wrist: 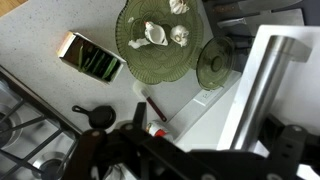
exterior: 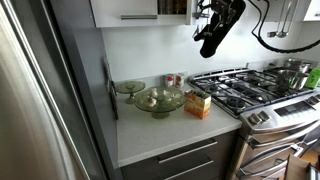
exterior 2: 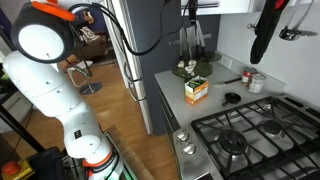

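Observation:
My gripper hangs high above the counter, in both exterior views, and touches nothing. In the wrist view its jaws look spread apart and empty. Far below it on the white counter lie a large green glass bowl with small pale items inside, a smaller glass dish, a tan and green box, a small black pan and a red and white jar. The bowl and the box also show in an exterior view.
A gas stove with a pot adjoins the counter. A steel fridge with a long handle stands at the counter's other end. Cabinets hang above. The box and a can stand on the counter.

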